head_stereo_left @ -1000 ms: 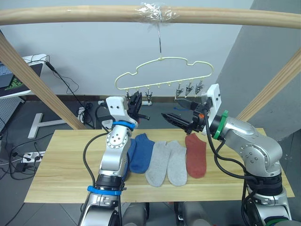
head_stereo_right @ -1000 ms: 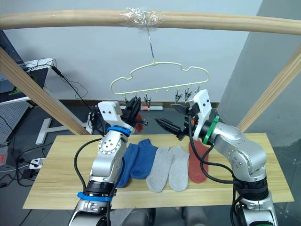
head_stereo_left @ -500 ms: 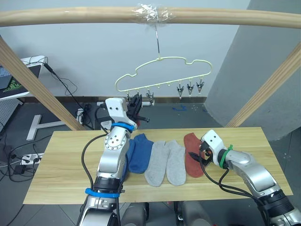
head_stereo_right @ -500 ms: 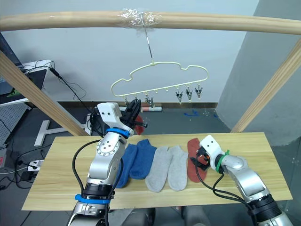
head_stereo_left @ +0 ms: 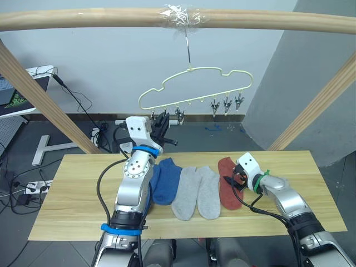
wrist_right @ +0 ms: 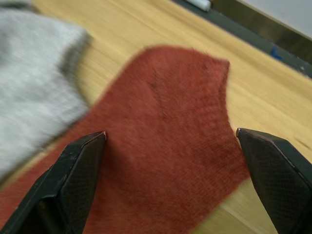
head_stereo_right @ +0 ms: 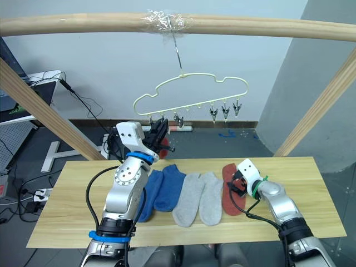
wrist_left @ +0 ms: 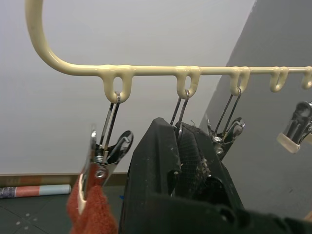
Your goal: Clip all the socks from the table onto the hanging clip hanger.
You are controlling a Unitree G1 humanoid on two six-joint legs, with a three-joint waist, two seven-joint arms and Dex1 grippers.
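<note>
- right gripper (wrist_right: 168, 161) low over the table (head_stereo_left: 72, 194), fingers spread wide, nothing held; rust red sock (wrist_right: 161, 141) lies flat right between the two fingertips, cuff end pointing away from the wrist. Looks like it is lined up to pinch that sock next, my guess.
- left gripper (head_stereo_left: 162, 123) raised up at the clip hanger (head_stereo_left: 194, 83), fingers pressed together on the second clip (wrist_left: 181, 109) from the hanger's rounded end. Probably squeezing it open so a sock can go in; can't see how wide the clip mouth is.
- just beside that gripper, the end clip (wrist_left: 100, 156) already bites a second rust red sock (wrist_left: 90, 212), fuzzy knit hanging below it. One done, five to go by the look of it.
- other socks sit in a row on the table between the two arms: two blue (head_stereo_left: 167, 181) nearest the left arm, two light grey (head_stereo_left: 197, 192) next to the red one, edges touching or overlapping.
- hanger is thin pale yellow wire, wavy top, small shiny metal clips on loops; hook taped to a thick round wooden beam (head_stereo_left: 83, 18).
- table is light wood planks with grain; socks are soft, floppy knit, will sag when lifted.
</note>
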